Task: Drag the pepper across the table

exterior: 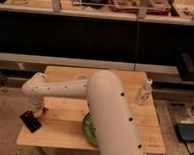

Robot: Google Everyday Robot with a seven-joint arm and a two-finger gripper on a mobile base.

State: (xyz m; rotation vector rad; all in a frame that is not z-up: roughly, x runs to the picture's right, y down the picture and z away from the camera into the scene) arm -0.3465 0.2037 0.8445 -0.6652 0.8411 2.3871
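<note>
Camera view looks down on the wooden surface (pixel 62 127) from above the robot, so the big white arm (pixel 108 113) eats up a lot of the middle of the shot. I'll use the black phone (pixel 31 121) as my reference, since it's easy to spot near the surface's front left corner.

The arm reaches out leftward across the planks and bends down at its wrist, so the pincer (pixel 38 109) ends up just behind the phone and a touch to its right, low over the wood. Its fingers are together, closed right up. You can't really see the tips themselves, because the wrist housing sits over them.

The pepper (pixel 44 110) is only a tiny reddish sliver poking out right beside the pincer, just behind and right of the phone. Can't tell whether the pincer is actually touching it or just next to it.

Right of the phone, past the arm's lower section, a green bowl (pixel 89 129) peeks out, mostly hidden by the arm. Way over on the opposite side from the phone, near the far right edge, stands a small clear bottle (pixel 144 92), upright.
</note>
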